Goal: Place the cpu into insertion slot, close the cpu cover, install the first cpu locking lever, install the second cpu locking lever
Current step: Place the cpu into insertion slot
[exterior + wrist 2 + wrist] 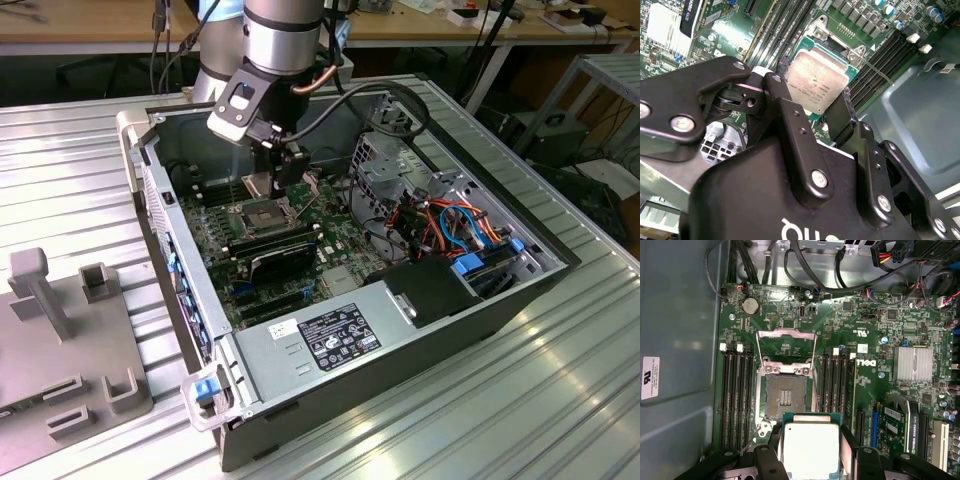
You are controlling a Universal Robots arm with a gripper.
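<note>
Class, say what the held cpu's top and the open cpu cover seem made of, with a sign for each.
The cpu: top looks like matt metal, dull silver-beige, softly reflecting light; its rim looks like green circuit board. The cpu cover: probably thin metal, bare silver, glinting edges.

A black label of white print and symbols lies on the power supply. Faint lines of print cross the chip; a marked white sticker stands on the case wall.

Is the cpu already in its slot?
No, the fingers hold the cpu, and the insertion slot lies bare.
</note>
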